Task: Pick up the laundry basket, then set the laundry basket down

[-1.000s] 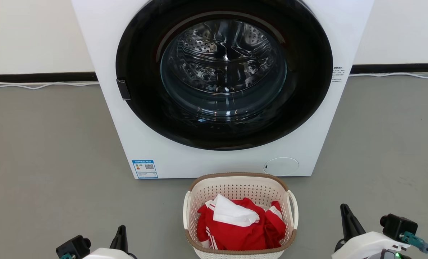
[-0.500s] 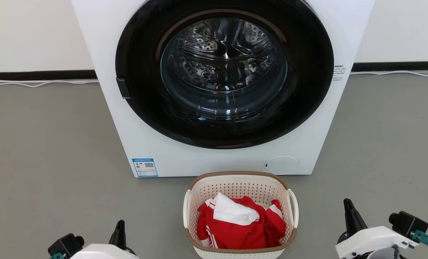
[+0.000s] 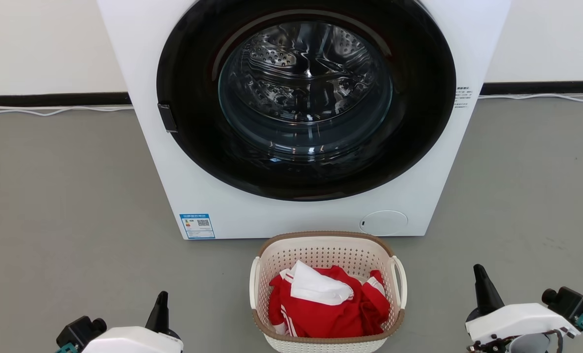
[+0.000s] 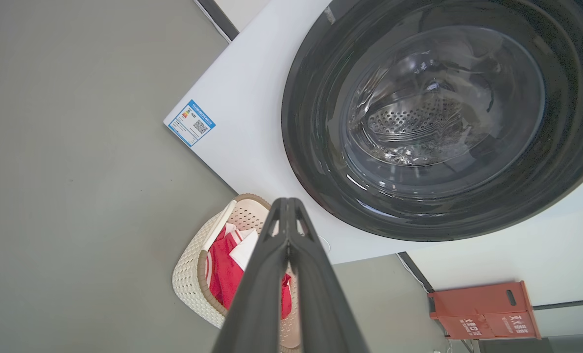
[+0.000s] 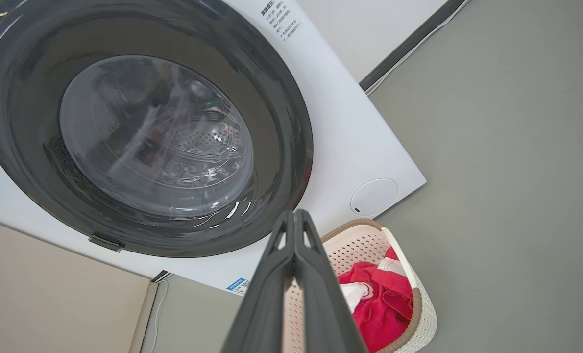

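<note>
Though its print was too small to read, a blue rectangular label with a QR code (image 3: 197, 226) sat at the 7 o'clock corner of the glossy white front-loading washing machine (image 3: 272, 220). Its round, black-ringed glass door showed a perforated steel drum. At 6 o'clock of the machine, the small cream perforated plastic laundry basket with a brown woven-look rim (image 3: 321, 255) stood on the smooth grey floor (image 3: 66, 196), holding a crumpled red and white garment (image 3: 328, 309). The left end effector (image 3: 161, 304) at the basket's 9 o'clock and the right end effector (image 3: 481, 284) at its 3 o'clock each had their fingers pressed together, gripping nothing and clear of the basket.
</note>
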{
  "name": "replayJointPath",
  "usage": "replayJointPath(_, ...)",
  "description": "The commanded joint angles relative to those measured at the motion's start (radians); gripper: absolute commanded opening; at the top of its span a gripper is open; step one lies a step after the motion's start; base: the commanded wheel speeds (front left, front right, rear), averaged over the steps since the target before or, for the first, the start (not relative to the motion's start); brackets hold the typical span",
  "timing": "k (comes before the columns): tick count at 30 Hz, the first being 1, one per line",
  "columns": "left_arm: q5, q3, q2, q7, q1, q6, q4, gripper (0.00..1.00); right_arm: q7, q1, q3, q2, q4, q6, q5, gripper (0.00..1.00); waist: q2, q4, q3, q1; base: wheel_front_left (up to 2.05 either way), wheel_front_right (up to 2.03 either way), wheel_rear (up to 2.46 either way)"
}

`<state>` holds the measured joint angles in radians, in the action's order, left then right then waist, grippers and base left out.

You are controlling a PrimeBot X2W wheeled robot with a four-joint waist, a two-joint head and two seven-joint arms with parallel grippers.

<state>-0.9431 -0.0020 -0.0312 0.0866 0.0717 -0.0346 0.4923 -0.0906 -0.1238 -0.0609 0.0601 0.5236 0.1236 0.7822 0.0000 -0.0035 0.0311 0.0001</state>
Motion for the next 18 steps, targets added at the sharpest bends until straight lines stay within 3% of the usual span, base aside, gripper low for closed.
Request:
replayJointPath(1, -0.032, 0.021, -0.009, -0.008, 0.037, -0.014, -0.037, 0.00, 0.012, -0.018, 0.005, 0.005, -0.042, 0.003, 0.039, 0.00, 0.0000, 0.000, -0.001, 0.0000, 0.00, 0.00, 0.00)
replayJointPath(18, -0.187, 0.044, -0.011, -0.055, 0.037, -0.034, -0.088, 0.00, 0.059, -0.010, -0.009, 0.001, -0.100, 0.004, 0.231, 0.00, 0.0000, 0.001, -0.009, 0.0000, 0.00, 0.00, 0.00)
